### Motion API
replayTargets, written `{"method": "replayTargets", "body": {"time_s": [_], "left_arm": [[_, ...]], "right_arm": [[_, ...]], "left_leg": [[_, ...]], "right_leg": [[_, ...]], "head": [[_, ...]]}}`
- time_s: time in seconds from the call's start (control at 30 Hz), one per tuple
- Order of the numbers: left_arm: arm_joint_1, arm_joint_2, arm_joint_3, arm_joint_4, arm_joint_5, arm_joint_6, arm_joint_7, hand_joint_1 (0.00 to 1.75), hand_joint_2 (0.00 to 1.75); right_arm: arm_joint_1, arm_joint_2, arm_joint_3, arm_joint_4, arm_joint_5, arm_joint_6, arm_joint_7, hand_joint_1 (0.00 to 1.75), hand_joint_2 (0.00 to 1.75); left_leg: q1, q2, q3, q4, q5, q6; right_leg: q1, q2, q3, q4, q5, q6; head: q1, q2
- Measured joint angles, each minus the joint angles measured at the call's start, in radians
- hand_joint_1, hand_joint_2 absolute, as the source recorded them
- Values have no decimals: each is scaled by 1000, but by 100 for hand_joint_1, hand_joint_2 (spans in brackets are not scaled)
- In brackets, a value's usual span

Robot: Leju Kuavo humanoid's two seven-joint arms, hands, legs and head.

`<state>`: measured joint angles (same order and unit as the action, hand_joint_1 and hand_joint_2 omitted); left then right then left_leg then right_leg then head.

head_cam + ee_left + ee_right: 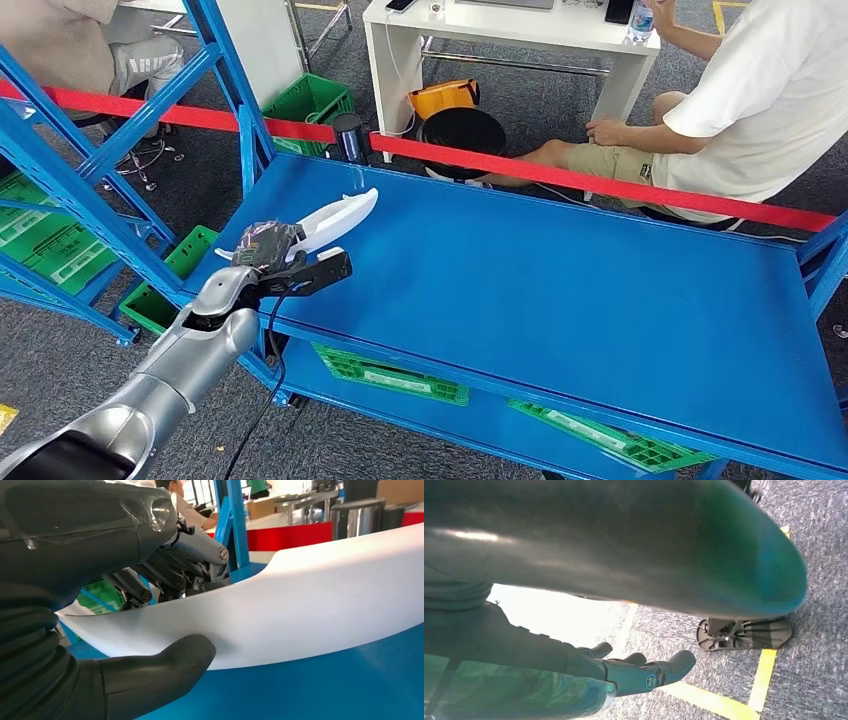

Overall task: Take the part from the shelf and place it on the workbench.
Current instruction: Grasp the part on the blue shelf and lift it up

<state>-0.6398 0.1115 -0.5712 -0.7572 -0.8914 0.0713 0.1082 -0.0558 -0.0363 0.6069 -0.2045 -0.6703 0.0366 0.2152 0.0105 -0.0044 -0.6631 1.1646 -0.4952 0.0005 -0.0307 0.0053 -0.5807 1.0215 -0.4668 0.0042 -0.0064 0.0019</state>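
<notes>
Left hand (283,262) gripping long curved white plastic part (335,220), thumb beneath, part projecting forward over blue metal workbench (560,290). Right hand (639,672) hanging, fingers apart, holding nothing.

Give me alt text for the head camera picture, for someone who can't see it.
The robot's left hand holds a long curved white part over the near left corner of a bare blue workbench. Beyond red tape, a seated person in a white shirt is at a white table; green crates sit on the shelf below.
</notes>
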Motion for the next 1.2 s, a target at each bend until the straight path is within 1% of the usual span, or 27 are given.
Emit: {"method": "replayTargets", "body": {"time_s": [0.03,0.07,0.1,0.2,0.23,0.27,0.33,0.37,0.4,0.43,0.47,0.5,0.53,0.57,0.6,0.7,0.77,0.8,0.87,0.9,0.93,0.97,1.03,1.07,1.1,1.13,1.2], "left_arm": [[-2,0,1,-1,1,0,0,175,175],[-4,0,1,-2,3,-1,0,175,175],[-5,0,2,-4,5,-3,0,175,175],[-5,-1,5,-10,18,-8,-3,175,175],[-6,-2,6,-13,23,-9,-4,175,175],[-6,-3,6,-16,28,-11,-6,175,175],[-3,-6,6,-20,41,-15,-12,175,175],[0,-6,6,-23,50,-16,-19,175,175],[5,-7,7,-29,66,-17,-29,175,175],[9,-7,10,-39,86,-20,-39,175,175],[13,-7,13,-50,108,-25,-48,175,175],[16,-7,16,-62,127,-31,-54,175,175],[17,-7,20,-75,141,-39,-56,175,175],[18,-7,23,-86,150,-45,-56,175,175],[20,-6,25,-96,156,-49,-57,175,175],[28,-4,30,-116,167,-54,-58,175,175],[31,-2,31,-124,173,-54,-61,175,175],[32,-1,31,-127,176,-55,-62,175,175],[36,1,31,-130,184,-56,-65,175,175],[39,2,31,-130,189,-57,-67,175,175],[41,3,31,-131,195,-59,-69,175,175],[43,3,31,-133,200,-60,-71,175,175],[41,4,31,-140,209,-61,-74,175,175],[40,4,31,-144,215,-61,-77,175,175],[39,3,31,-149,220,-61,-81,175,175],[39,3,31,-153,228,-59,-86,175,175],[44,2,31,-169,249,-47,-104,175,175]], "right_arm": [[-1,1,0,0,0,0,0,0,0],[-2,2,0,0,0,0,0,0,0],[-3,2,0,0,0,0,0,0,0],[-2,4,0,0,0,0,-1,0,0],[-2,4,0,0,0,0,-1,0,0],[-2,3,0,0,0,0,-1,0,0],[-1,2,0,0,0,-1,-1,0,0],[0,2,0,0,0,-3,-1,0,0],[2,1,0,0,0,-4,-1,0,0],[3,0,0,0,0,-6,-2,0,0],[3,-1,0,0,1,-8,-2,0,0],[3,-2,0,0,2,-8,-3,0,0],[2,-3,0,0,4,-8,-4,0,0],[1,-4,0,0,5,-8,-4,0,0],[1,-4,0,0,5,-8,-4,0,0],[2,-5,0,0,5,-8,-3,0,0],[1,-6,0,0,5,-8,-3,0,0],[0,-6,0,0,5,-7,-3,0,0],[0,-5,0,0,5,-6,-2,0,0],[1,-5,0,0,5,-6,-2,0,0],[1,-5,0,0,4,-5,-1,0,0],[1,-5,0,0,3,-4,-1,0,0],[0,-4,0,0,1,-2,-1,0,0],[-1,-3,0,0,0,-1,-1,0,0],[-1,-2,0,0,-1,0,-1,0,0],[-1,-2,0,0,-1,1,-1,0,0],[1,0,0,0,-5,1,-2,0,0]], "left_leg": [[-2,0,34,-67,25,6],[-5,0,58,-118,39,11],[-8,0,71,-145,42,15],[-12,2,79,-163,43,26],[-10,3,85,-172,49,32],[-8,4,90,-181,55,38],[-7,5,92,-188,61,46],[-7,5,90,-188,62,46],[-8,4,90,-187,62,46],[-8,3,90,-186,61,46],[-7,2,90,-185,61,45],[-7,0,89,-182,59,42],[-9,-1,87,-175,55,37],[-11,-2,83,-169,51,31],[-13,-2,80,-163,49,26],[-10,-2,73,-158,45,15],[-5,-1,54,-117,15,4],[-3,0,31,-67,-14,-2],[0,0,-30,70,-74,-11],[1,0,-54,118,-86,-13],[2,0,-62,132,-81,-13],[3,0,-50,106,-58,-11],[2,0,13,-27,8,-1],[-1,0,45,-90,29,4],[-3,0,66,-131,40,9],[-7,0,74,-149,39,12],[-8,2,76,-158,42,21]], "right_leg": [[3,1,1,0,0,1],[5,1,0,0,0,1],[6,1,-2,-1,0,4],[7,1,-6,-2,2,18],[7,0,-13,11,-7,19],[8,0,-28,43,-24,17],[7,-1,-87,167,-77,10],[6,-1,-118,232,-98,9],[6,-1,-139,274,-107,13],[5,-1,-140,275,-101,20],[4,-1,-124,237,-80,30],[2,-3,-91,167,-51,39],[1,-4,-56,95,-25,44],[1,-5,-31,41,-7,43],[2,-5,-16,9,3,38],[5,-3,-14,0,9,19],[-1,-2,-13,-3,12,8],[-3,-2,-13,-3,12,3],[-2,-3,-14,-3,13,-2],[-2,-2,-14,-3,13,-2],[-2,-2,-14,-3,13,-2],[-2,-2,-13,-3,12,-2],[-1,0,-11,-3,12,-2],[2,1,-12,-3,12,0],[5,1,-15,-2,13,3],[6,1,-18,-3,14,6],[6,0,-23,-5,17,17]], "head": [[0,0],[0,0],[1,0],[0,0],[1,0],[2,0],[3,0],[3,0],[3,0],[3,0],[3,0],[3,0],[3,0],[2,0],[2,0],[1,0],[1,0],[0,0],[0,0],[0,0],[0,0],[0,0],[0,0],[0,0],[0,0],[1,0],[1,0]]}}
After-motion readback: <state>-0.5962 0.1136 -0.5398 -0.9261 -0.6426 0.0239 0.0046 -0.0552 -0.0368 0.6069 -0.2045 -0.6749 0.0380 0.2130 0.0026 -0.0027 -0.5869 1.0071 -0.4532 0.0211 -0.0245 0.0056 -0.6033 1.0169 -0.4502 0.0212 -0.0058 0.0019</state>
